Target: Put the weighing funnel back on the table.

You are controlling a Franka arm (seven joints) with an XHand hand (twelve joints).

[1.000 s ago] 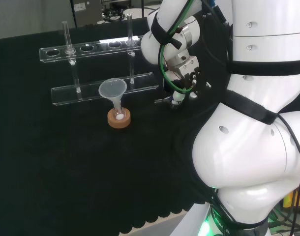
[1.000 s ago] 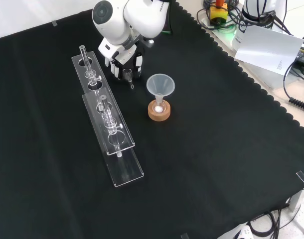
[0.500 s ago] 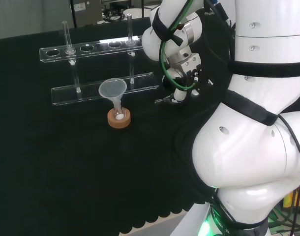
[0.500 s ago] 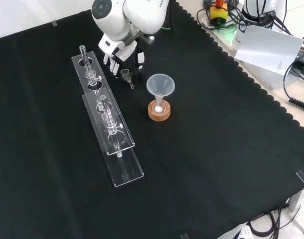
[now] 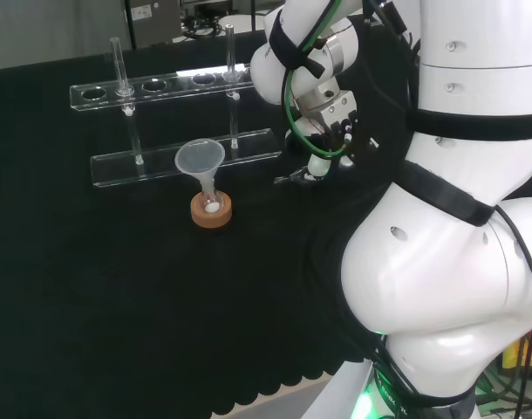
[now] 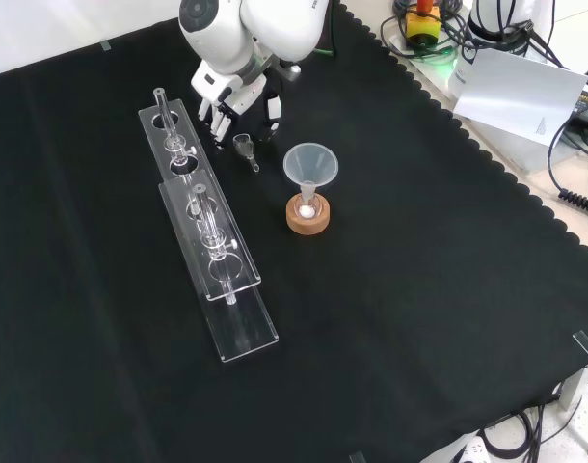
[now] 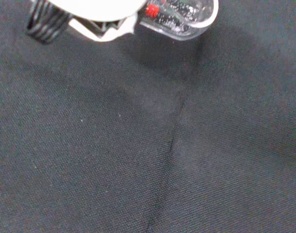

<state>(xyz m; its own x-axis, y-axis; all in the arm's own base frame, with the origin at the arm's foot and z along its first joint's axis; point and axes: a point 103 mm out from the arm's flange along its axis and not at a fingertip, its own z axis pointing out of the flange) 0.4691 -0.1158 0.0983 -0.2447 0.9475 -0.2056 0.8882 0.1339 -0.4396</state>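
Weighing funnel [image 6: 244,147]: lying on the tabletop [image 6: 419,289], at 10 o'clock of the funnel [image 6: 310,164] in the front view, with the test-tube rack [image 6: 202,227] flanking it at 8 o'clock. Hand [image 6: 238,96]: hanging above with fingers spread, gripping nothing, now sitting higher than a second ago.

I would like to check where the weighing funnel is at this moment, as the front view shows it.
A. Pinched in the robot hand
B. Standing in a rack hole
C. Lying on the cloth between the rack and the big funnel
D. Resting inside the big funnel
C: the weighing funnel lies on the black cloth between the rack and the funnel, just beyond the open robot hand.
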